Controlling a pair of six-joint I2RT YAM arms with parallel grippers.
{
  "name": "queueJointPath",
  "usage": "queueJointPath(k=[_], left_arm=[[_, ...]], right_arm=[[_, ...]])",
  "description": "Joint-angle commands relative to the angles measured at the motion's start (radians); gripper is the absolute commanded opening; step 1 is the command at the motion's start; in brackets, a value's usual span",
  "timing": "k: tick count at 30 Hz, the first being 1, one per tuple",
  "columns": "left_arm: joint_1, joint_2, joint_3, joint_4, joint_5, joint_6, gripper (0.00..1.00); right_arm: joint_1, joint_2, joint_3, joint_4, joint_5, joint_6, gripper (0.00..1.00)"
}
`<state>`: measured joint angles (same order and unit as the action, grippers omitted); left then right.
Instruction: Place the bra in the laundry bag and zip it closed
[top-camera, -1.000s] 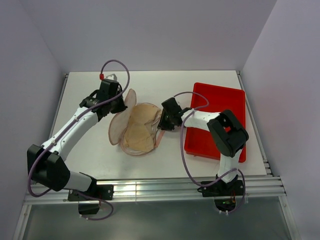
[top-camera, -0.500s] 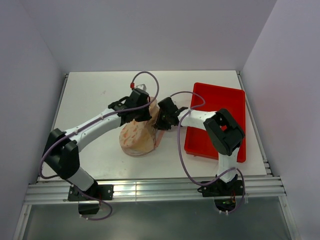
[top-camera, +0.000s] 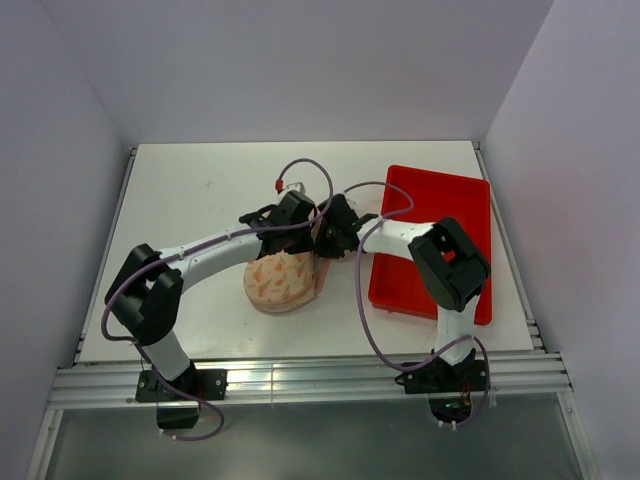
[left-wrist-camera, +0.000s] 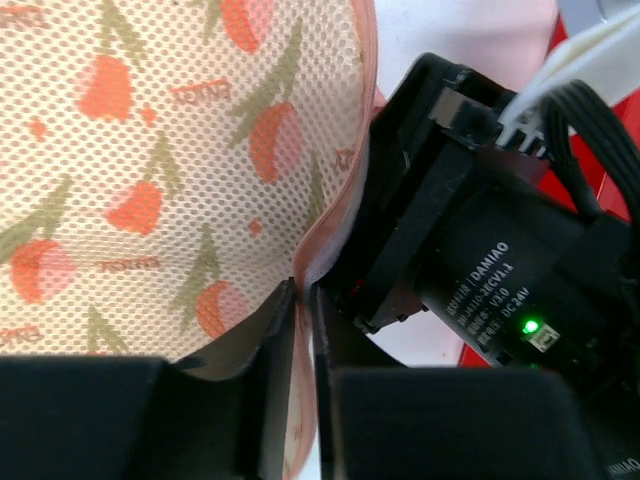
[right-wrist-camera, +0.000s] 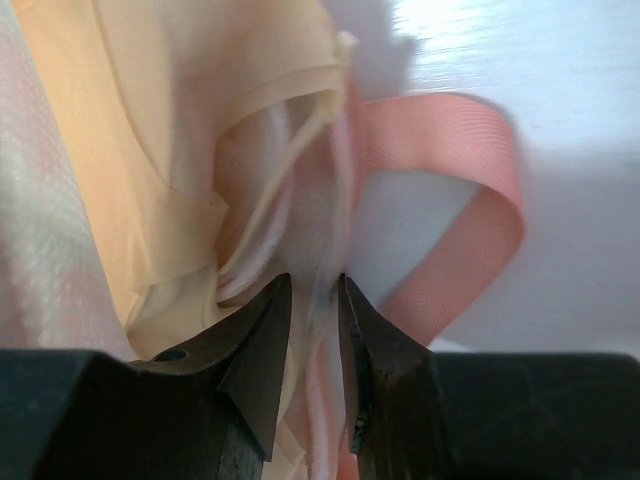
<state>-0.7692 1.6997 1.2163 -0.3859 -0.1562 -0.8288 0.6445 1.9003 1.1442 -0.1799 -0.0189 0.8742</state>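
Pink zipper edging runs straight into the narrow slot between the left fingers (left-wrist-camera: 303, 292), which pinch the rim of the laundry bag (left-wrist-camera: 150, 150). Its printed mesh flap spreads away to their left. The right fingers (right-wrist-camera: 315, 285) stand wider apart, around a thin pale layer of the bag's edge. The pink loop (right-wrist-camera: 450, 200) curls just beside them, and the peach bra (right-wrist-camera: 120, 110) lies tucked inside between the layers.

From above, the bag (top-camera: 283, 282) lies folded shut over the bra at mid-tabletop. Both sets of fingers meet at its far right rim, so the bag sits nearward and leftward of them. The rim they share runs roughly near-to-far, which I judge to be the line a zip pull must follow. Neither arm is clearly nearer; the zip pull itself is not visible.

The left arm reaches slantwise from its near-left base across the tabletop (top-camera: 180, 190). The right arm is folded, elbow raised over the red tray (top-camera: 455, 205), forearm pointing left.
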Motion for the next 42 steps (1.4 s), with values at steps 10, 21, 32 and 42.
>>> queueJointPath(k=[10, 21, 32, 42], left_arm=[[-0.021, 0.075, -0.038, 0.105, 0.052, -0.036, 0.40], [0.034, -0.034, 0.022, 0.015, -0.006, 0.002, 0.51], [0.329, -0.074, 0.068, -0.143, -0.124, 0.135, 0.64], [0.418, 0.020, 0.006, -0.035, -0.048, 0.218, 0.64]], right_arm=[[0.001, -0.208, -0.093, -0.020, 0.060, 0.042, 0.34], [-0.008, -0.381, -0.149, -0.052, 0.083, 0.046, 0.34], [0.064, -0.400, -0.138, -0.041, 0.069, 0.052, 0.33], [0.118, -0.247, -0.035, -0.056, 0.085, 0.051, 0.31]])
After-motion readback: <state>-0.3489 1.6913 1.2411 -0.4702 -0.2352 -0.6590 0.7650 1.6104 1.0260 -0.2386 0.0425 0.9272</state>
